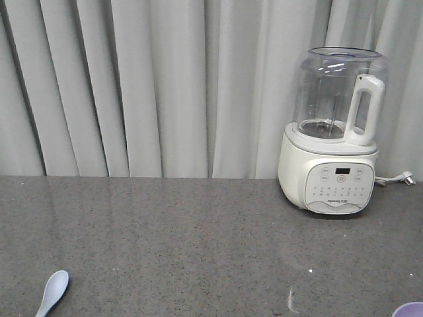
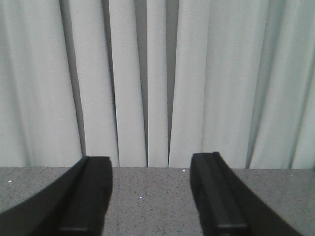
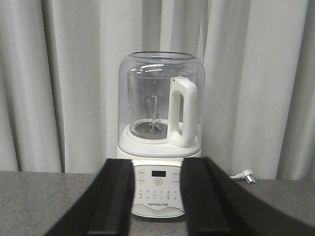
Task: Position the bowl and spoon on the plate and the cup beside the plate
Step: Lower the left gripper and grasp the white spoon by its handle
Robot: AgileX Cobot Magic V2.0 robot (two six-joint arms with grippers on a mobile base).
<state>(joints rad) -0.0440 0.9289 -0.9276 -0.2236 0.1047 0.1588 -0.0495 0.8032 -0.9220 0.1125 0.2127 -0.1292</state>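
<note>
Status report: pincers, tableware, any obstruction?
Left pincer open, empty. Right pincer open, empty. Spoon front-left, bowl edge front-right; plate, cup unseen. Blender back-right.

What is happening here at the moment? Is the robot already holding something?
Nothing is being handled yet. The left claw is open and empty, facing the curtain behind the counter. The right claw is open too, pointing at the white blender. In the front view, the spoon lies on the counter at the lower left, and a sliver of the bowl shows at the lower right. Neither plate nor cup is in view.
</note>
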